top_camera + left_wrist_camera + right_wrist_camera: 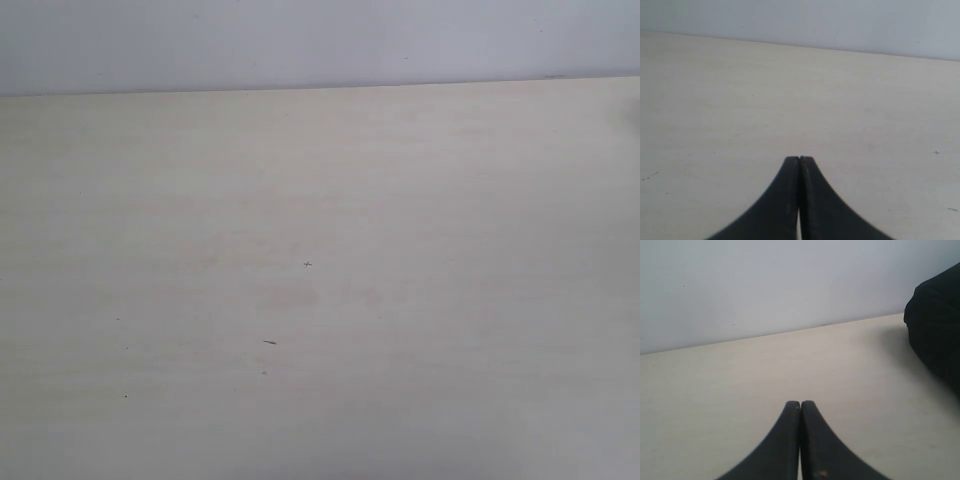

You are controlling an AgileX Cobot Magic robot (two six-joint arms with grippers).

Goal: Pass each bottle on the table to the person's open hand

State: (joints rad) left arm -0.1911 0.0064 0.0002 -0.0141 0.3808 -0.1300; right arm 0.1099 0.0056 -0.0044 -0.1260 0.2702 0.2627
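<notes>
One wide, pale beige tabletop [400, 200] filled nearly all of the exterior view, its faint wood grain running across. A tiny dark speck [307, 264] sat near the middle, and a short dark sliver [269, 342] lay closer to the camera, a little to the left. A pale grey wall [300, 40] rose behind the far edge. Neither arm showed here.

From the left wrist view, the left gripper [799, 159] was clenched. Its two black fingers were pressed flat together at the tips with nothing between them, and it pointed across the bare surface toward the wall.

From the right wrist view, the right gripper [800, 402] was likewise clamped tight on nothing, its black fingers meeting along their length. A bulky black shape [937, 340] stood on the tabletop off to one side, near the far edge, well apart from the fingertips. What it was could not be told.

Where the bottles stood could not be told from any of the three views.
</notes>
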